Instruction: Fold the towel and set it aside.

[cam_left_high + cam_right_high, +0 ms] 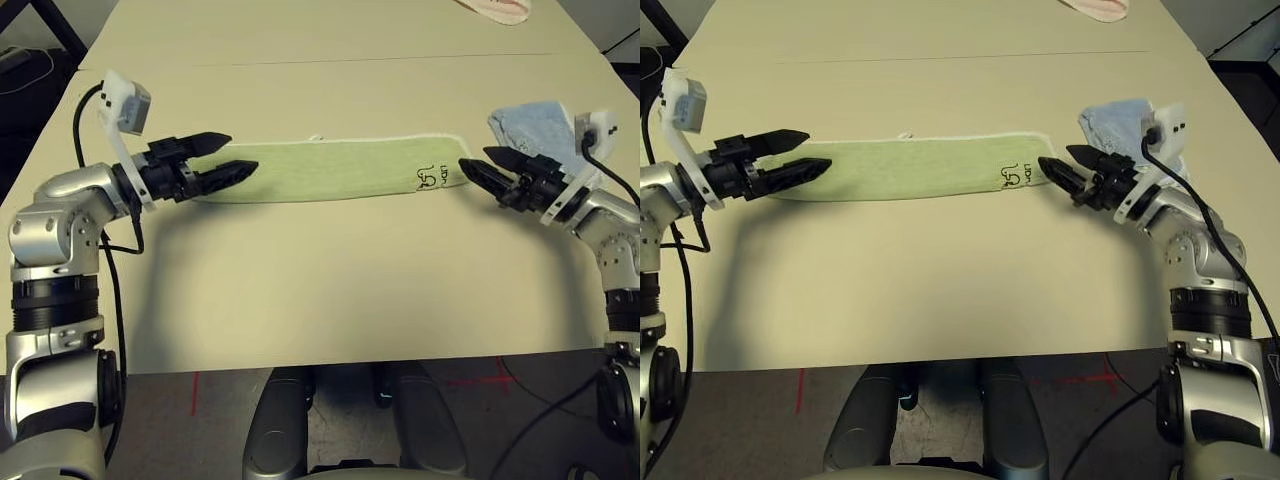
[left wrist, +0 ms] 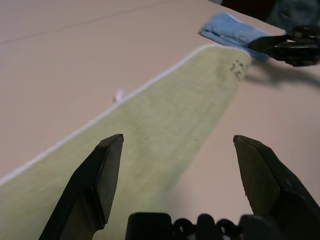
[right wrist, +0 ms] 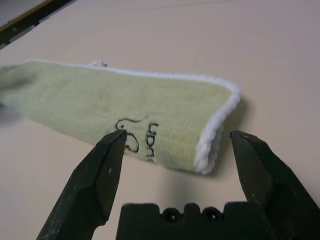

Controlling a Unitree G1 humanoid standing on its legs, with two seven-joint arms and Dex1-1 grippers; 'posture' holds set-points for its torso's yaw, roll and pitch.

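a light green terry towel (image 1: 330, 168) lies as a long strip across the beige table (image 1: 320, 290), with the left gripper (image 1: 232, 155) and right gripper (image 1: 470, 168) spread wide at opposite ends, apparently poised to pinch them for folding.

Counts on the surface

1 light green towel (image 1: 330, 168). 1 light blue folded towel (image 1: 535, 124). 1 pink cloth (image 1: 497, 9) at far edge. 2 grippers: left gripper (image 1: 236, 156), right gripper (image 1: 468, 168). 1 surface (image 1: 330, 290).
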